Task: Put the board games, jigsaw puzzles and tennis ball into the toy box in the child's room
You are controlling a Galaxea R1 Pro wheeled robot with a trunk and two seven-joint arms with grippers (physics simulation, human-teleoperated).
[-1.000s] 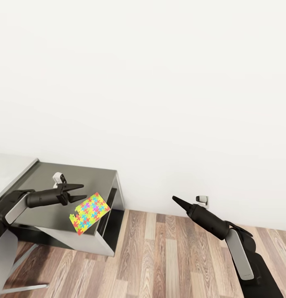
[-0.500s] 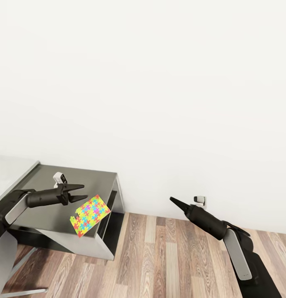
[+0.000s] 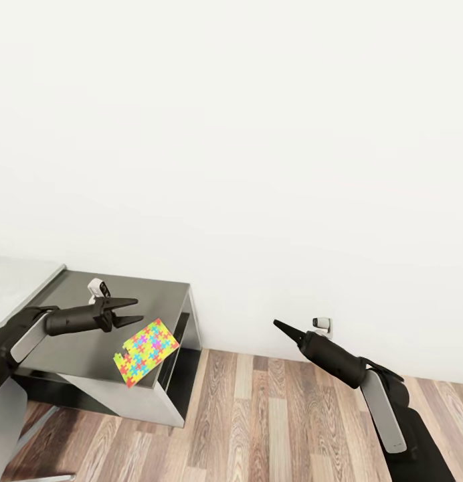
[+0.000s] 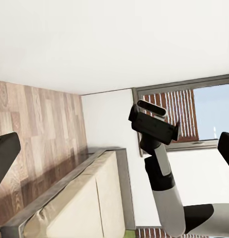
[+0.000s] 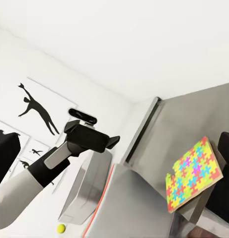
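A plain white wall (image 3: pixel 258 134) meets a wood-plank floor (image 3: pixel 271 415). A dark grey cabinet (image 3: pixel 134 301) stands against it. Elsewhere are a blinded window (image 4: pixel 184 111) and black silhouette pictures (image 5: pixel 37 106).

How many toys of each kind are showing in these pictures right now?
Jigsaw puzzles: 1, the multicoloured square lying at the edge of the dark grey cabinet.
Tennis balls: 1, a small yellow-green ball seen in the right wrist view.
Board games: 0.
Total: 2 toys.
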